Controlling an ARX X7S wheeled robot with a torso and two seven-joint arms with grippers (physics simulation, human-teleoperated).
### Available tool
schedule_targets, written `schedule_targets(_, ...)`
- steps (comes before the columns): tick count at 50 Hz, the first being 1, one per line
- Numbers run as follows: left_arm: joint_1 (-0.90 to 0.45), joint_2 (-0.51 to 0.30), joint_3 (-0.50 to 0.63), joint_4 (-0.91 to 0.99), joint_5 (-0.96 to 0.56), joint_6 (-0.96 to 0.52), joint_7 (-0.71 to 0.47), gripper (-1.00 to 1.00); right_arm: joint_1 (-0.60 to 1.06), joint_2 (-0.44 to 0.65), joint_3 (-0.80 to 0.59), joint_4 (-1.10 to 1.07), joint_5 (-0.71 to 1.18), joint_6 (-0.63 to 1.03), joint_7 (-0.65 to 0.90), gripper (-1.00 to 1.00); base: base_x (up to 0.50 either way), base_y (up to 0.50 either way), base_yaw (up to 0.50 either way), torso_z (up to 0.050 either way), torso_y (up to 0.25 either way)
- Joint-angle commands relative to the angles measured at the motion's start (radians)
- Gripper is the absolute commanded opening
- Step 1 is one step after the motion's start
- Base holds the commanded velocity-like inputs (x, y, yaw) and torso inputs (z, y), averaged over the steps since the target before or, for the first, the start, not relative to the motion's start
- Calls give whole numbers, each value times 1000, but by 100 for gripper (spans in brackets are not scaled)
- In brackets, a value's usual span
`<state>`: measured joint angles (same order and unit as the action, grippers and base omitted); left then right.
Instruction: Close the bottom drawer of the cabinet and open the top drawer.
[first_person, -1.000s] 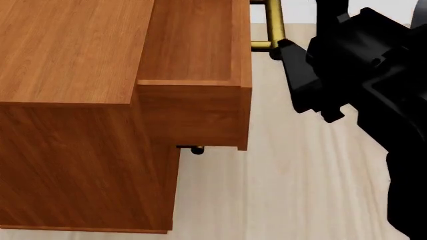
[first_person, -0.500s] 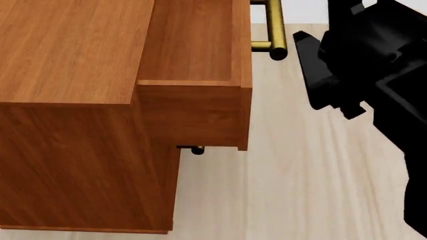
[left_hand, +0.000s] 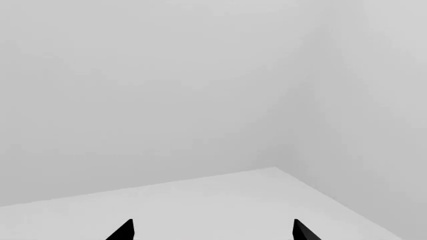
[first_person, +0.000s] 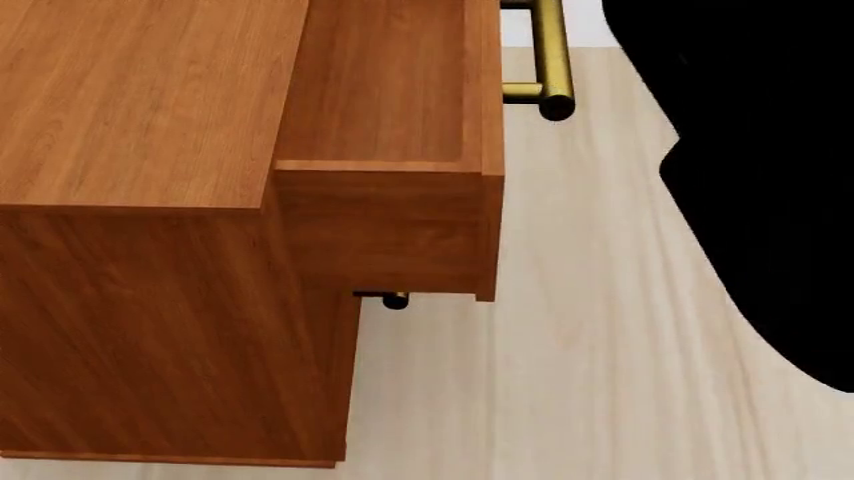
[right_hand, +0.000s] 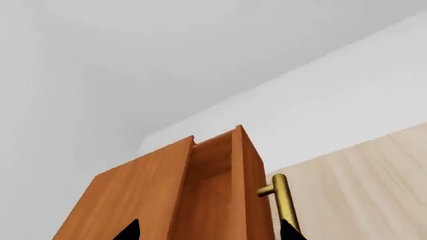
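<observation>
The right gripper (right_hand: 210, 231), jaws apart and empty, hangs clear of the brass handle (first_person: 550, 60) because the top drawer (first_person: 387, 130) already juts from the cabinet (first_person: 134, 200), bottom drawer apparently closed; left gripper (left_hand: 212, 231) likewise gapes idle.

Pale wood-plank floor (first_person: 574, 350), reddish-brown cabinet (first_person: 134, 300) standing directly on it
</observation>
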<state>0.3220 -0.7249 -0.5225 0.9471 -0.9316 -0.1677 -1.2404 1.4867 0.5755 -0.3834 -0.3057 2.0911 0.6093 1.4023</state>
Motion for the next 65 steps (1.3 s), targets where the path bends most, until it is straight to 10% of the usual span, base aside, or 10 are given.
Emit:
schedule_targets(1, -3, -17, -6, 6, -18, -6, -14, 100, 136, 27, -124, 18, -75, 121, 71, 100, 0, 0, 0, 0, 0)
schedule_targets(65, 2, -22, -1, 0, -17, 9, -14, 100, 59, -52, -371, 413, -51, 228, -63, 100, 0, 0, 0, 0, 0)
